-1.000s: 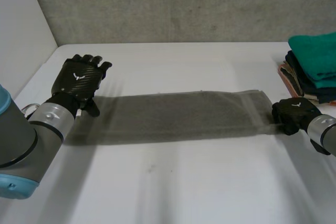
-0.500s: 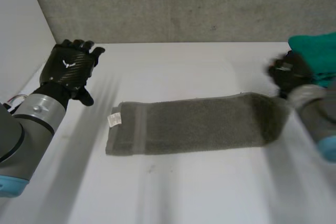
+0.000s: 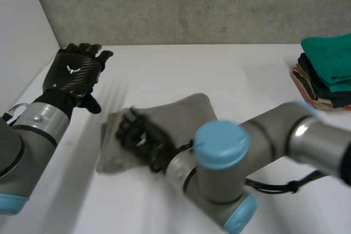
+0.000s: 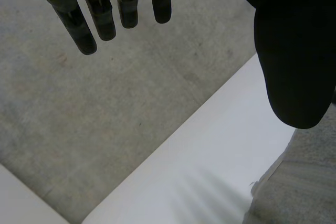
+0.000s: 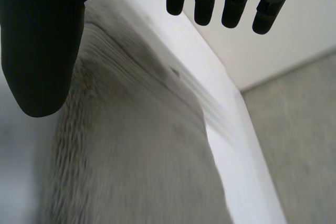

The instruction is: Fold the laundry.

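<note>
— So, the fingers (image 5: 205, 3) of the right hand (image 3: 140, 138)?
— Straight, gripping nothing; the grey terry towel (image 3: 186, 110) lies doubled under its palm, likely being laid flat.
— And the left hand (image 3: 74, 72)?
— Spread, empty, near the towel, probably keeping clear of the fold.

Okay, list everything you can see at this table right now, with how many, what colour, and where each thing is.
towel: one, grey, left of the table's middle, partly under the right hand
stack of folded laundry: one, teal on top with dark and pinkish pieces below, at the table's right edge
table: one, white
wall: one, grey, behind the table
left hand: one, black, open, at the table's left side, apart from the towel
right hand: one, black, open, over the towel's left part
left arm: one, grey
right arm: one, grey with light-blue caps, reaching across the table
</note>
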You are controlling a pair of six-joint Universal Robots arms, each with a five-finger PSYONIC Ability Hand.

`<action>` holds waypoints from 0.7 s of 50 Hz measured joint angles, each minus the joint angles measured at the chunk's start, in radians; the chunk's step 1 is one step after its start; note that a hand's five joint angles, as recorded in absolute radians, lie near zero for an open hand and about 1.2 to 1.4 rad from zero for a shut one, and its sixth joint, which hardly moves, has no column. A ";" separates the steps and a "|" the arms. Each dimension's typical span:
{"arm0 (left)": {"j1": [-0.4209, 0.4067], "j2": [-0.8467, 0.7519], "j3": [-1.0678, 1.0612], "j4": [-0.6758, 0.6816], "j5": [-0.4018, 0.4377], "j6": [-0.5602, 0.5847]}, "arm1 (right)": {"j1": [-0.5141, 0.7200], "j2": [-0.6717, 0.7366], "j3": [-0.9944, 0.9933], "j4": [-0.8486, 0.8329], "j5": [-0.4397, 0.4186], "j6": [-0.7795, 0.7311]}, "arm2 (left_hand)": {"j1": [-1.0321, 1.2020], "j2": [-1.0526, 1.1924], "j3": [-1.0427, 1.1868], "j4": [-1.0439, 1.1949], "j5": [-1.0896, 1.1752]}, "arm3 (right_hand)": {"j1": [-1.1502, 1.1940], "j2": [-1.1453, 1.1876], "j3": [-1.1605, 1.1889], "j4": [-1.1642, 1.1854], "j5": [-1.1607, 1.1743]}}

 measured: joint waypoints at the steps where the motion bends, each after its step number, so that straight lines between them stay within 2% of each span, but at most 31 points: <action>1: -0.008 -0.002 0.005 0.001 -0.001 0.000 | -0.017 -0.023 0.008 0.011 0.017 0.041 | 0.000 0.000 0.000 0.000 0.000 | 0.000 0.000 0.000 -0.002 0.000; 8: -0.079 -0.026 0.046 0.002 -0.004 -0.001 | -0.192 -0.188 0.121 0.104 0.064 0.389 | 0.000 0.000 0.000 0.000 0.000 | 0.000 0.000 0.000 -0.002 0.000; 11: -0.096 -0.037 0.055 0.002 -0.005 -0.002 | -0.243 -0.201 0.163 0.135 0.067 0.453 | 0.000 0.000 0.000 0.000 0.000 | 0.000 0.000 0.000 -0.002 -0.001; 13: -0.107 -0.048 0.059 0.002 -0.006 -0.002 | -0.290 -0.196 0.200 0.153 0.070 0.472 | 0.000 0.000 0.000 0.000 0.000 | 0.112 0.122 0.124 0.123 0.121; 14: -0.110 -0.053 0.060 0.002 -0.006 -0.002 | -0.310 -0.192 0.212 0.157 0.071 0.470 | 0.000 0.000 0.000 0.000 0.000 | 0.189 0.182 0.185 0.184 0.182; 16: -0.116 -0.064 0.061 0.002 -0.007 -0.002 | -0.360 -0.179 0.241 0.165 0.075 0.447 | 0.000 0.000 0.000 0.000 0.000 | 0.534 0.545 0.540 0.539 0.520; 18: -0.119 -0.069 0.061 0.002 -0.007 -0.002 | -0.390 -0.171 0.255 0.165 0.080 0.424 | 0.000 0.000 0.000 0.000 0.000 | 0.662 0.689 0.683 0.671 0.663; 19: -0.120 -0.073 0.060 0.002 -0.007 -0.002 | -0.408 -0.168 0.265 0.160 0.090 0.405 | 0.000 0.000 0.000 0.000 0.000 | 0.773 0.820 0.818 0.823 0.812; 21: -0.121 -0.077 0.059 0.001 -0.008 -0.001 | -0.440 -0.168 0.286 0.126 0.121 0.363 | 0.000 0.000 0.000 0.000 0.000 | 0.849 0.939 0.943 0.950 0.928; 28: -0.121 -0.066 0.053 0.000 -0.010 0.000 | -0.448 -0.296 0.328 -0.093 0.229 0.268 | 0.000 0.000 0.000 0.000 0.000 | 0.881 0.953 0.977 0.990 0.961; 32: -0.120 -0.049 0.049 0.000 -0.012 0.001 | -0.377 -0.340 0.300 -0.127 0.216 0.247 | 0.000 0.000 0.000 0.000 0.000 | 0.881 0.953 0.977 0.991 0.969; 35: -0.119 -0.034 0.044 -0.001 -0.013 0.001 | -0.272 -0.313 0.259 -0.115 0.165 0.226 | 0.000 0.000 0.000 0.000 0.000 | 0.881 0.953 0.977 0.992 0.972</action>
